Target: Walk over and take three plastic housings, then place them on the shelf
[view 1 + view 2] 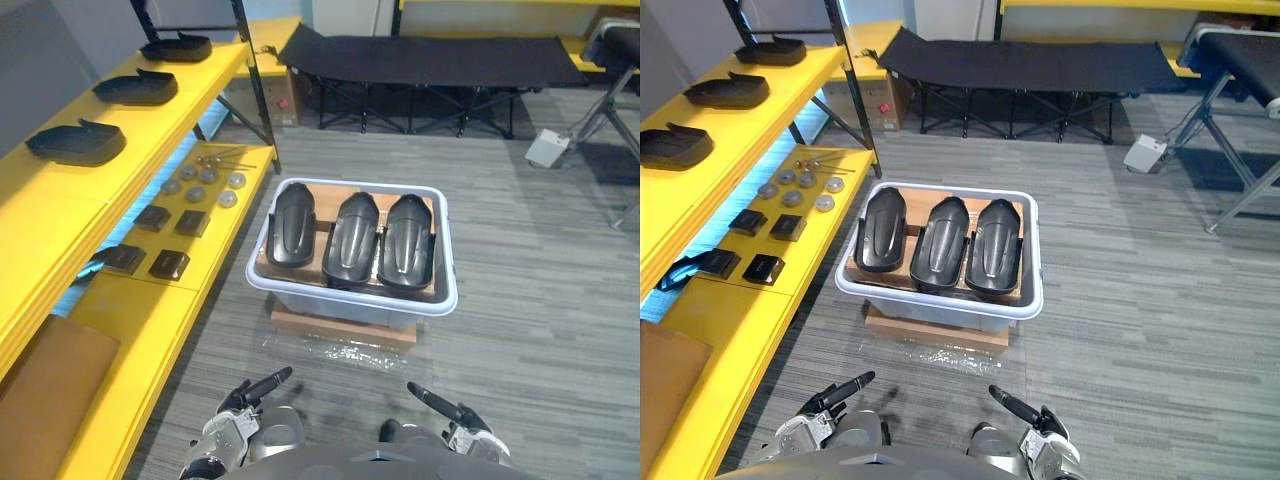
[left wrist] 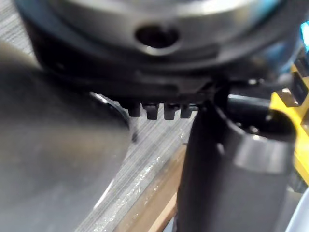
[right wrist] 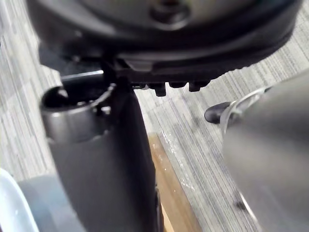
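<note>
Three dark plastic housings (image 1: 354, 238) lie side by side in a white bin (image 1: 448, 250), which stands on a wooden board (image 1: 340, 327) on the grey floor, ahead of the robot. To the left runs the yellow shelf (image 1: 120, 165); three more housings (image 1: 76, 142) sit in a row along its upper level, well apart from the bin, with small black parts (image 1: 170, 264) and round discs (image 1: 197, 193) on the lower level. The left hand (image 1: 243, 402) and the right hand (image 1: 462, 418) hang near the robot, fingers relaxed and holding nothing.
</note>
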You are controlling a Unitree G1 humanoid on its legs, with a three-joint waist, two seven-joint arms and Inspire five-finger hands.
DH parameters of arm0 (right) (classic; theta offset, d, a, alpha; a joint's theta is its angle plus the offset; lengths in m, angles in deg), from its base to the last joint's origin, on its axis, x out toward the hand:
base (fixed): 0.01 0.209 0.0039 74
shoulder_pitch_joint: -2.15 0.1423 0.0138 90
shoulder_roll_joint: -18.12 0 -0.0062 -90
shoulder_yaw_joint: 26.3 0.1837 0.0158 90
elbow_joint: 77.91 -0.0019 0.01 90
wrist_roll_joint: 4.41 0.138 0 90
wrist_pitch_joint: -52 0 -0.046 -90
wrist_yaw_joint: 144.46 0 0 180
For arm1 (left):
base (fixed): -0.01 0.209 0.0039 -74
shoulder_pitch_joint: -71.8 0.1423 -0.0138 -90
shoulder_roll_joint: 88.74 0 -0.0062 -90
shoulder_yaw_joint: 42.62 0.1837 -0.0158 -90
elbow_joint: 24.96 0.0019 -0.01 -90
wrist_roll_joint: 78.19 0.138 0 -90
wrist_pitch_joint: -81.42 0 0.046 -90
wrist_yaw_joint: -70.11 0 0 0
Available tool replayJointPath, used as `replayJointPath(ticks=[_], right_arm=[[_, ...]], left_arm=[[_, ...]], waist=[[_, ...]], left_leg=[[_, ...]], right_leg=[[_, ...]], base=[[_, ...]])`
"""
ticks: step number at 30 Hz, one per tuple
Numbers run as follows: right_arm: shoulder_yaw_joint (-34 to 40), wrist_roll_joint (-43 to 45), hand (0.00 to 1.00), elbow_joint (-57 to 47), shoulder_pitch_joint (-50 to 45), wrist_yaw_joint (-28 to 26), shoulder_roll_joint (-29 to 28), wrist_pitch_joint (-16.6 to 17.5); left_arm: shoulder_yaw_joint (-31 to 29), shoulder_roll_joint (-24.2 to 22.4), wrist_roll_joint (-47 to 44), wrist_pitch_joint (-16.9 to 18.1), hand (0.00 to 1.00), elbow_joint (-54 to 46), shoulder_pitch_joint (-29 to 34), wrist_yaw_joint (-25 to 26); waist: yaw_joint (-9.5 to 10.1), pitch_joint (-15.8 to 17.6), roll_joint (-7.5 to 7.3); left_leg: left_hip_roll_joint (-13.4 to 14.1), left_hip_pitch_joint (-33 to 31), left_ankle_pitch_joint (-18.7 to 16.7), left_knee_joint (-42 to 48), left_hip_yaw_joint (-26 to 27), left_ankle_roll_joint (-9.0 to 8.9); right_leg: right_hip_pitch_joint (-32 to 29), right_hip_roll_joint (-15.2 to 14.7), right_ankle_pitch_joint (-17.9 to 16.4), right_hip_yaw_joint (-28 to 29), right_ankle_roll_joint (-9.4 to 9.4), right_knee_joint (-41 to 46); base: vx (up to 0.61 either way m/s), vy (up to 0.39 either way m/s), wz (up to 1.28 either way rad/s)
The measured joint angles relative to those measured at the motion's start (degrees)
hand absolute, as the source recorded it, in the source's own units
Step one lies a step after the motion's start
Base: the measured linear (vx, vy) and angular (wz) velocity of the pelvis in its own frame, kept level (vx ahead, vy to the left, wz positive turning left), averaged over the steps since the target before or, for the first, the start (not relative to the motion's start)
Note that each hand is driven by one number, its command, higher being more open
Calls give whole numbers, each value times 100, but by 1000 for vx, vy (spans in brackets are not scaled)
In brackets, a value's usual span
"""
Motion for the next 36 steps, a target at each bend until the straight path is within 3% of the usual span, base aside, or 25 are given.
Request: replayJointPath(ticks=[1,2,4,6,10,12,16,19,25,28,30,32,36], right_arm=[[0,-8,100,-96,-111,5,3,14],[-1,-4,100,-115,-166,23,-24,19],[-4,12,100,-124,-295,1,-249,28],[9,-14,100,-114,-459,-131,-345,126],[-28,-440,100,-108,-660,-500,-351,588],[-420,-519,100,-149,-696,-641,-274,930],[-1607,-874,100,-1217,-1068,-773,-48,1048],[-2508,-899,100,-2402,-1440,-988,91,809],[-3161,-259,100,-4782,-2359,-1634,502,105],[-3068,276,100,-6193,-2562,-1843,816,-94],[-2762,582,100,-6828,-2420,-1636,849,-104],[-2371,574,100,-7023,-2127,-1365,875,-168],[-1764,785,100,-6416,-1309,-878,1428,-730]], left_arm=[[-11,-19,9,29,100,58,-10,-12],[-36,16,-4,30,100,74,-12,1],[-94,161,-31,2,100,87,-2,90],[-93,214,-9,-7,100,126,4,95],[-27,164,2,-10,100,139,78,145],[94,179,13,2,100,140,119,141],[328,292,9,-2,100,142,150,192],[435,427,-10,-45,100,134,192,226],[556,705,-14,-67,100,177,360,212],[567,829,-3,127,100,206,577,204],[571,857,25,164,100,229,755,207],[583,868,235,125,100,267,925,184],[689,861,236,296,100,242,1004,196]], waist=[[-3,8,-45],[-6,-24,-119],[-49,-146,-409],[-58,-215,-547],[-66,-251,-519],[-73,-290,-517],[-96,-341,-549],[-168,-375,-684],[-277,-467,-877],[-414,-482,-893],[-423,-504,-889],[-460,-547,-895],[-374,-595,-866]], left_leg=[[-57,111,419,-129,168,-7],[-134,162,448,-147,277,29],[-385,186,449,-353,424,63],[-569,267,500,-586,440,137],[-790,587,607,-991,419,259],[-845,705,742,-1256,375,279],[-858,803,1082,-1791,271,276],[-841,856,1226,-1974,189,257],[-842,857,1185,-1975,289,240],[-841,895,1138,-1973,420,215],[-836,892,1126,-1972,469,211],[-836,900,1122,-1970,478,212],[-834,990,1135,-1970,475,247]], right_leg=[[-30,-87,-39,113,136,37],[-39,-167,-17,186,197,24],[-49,-376,94,236,365,-192],[-18,-484,142,204,447,-307],[197,-633,156,59,503,-379],[182,-643,127,50,532,-379],[65,-588,97,-38,508,-345],[37,-525,75,-79,470,-270],[-57,-523,67,101,434,-261],[-102,-513,110,246,439,-264],[-154,-495,144,340,449,-268],[-153,-490,156,356,458,-269],[-43,-480,153,359,452,-267]], base=[[122,138,-42],[199,221,-41],[194,203,-22],[109,96,4],[74,60,12],[-10,12,6],[-72,-38,12],[-57,-24,12],[-38,17,-11],[-20,26,-21],[-13,21,-21],[2,6,-5],[20,6,0]])
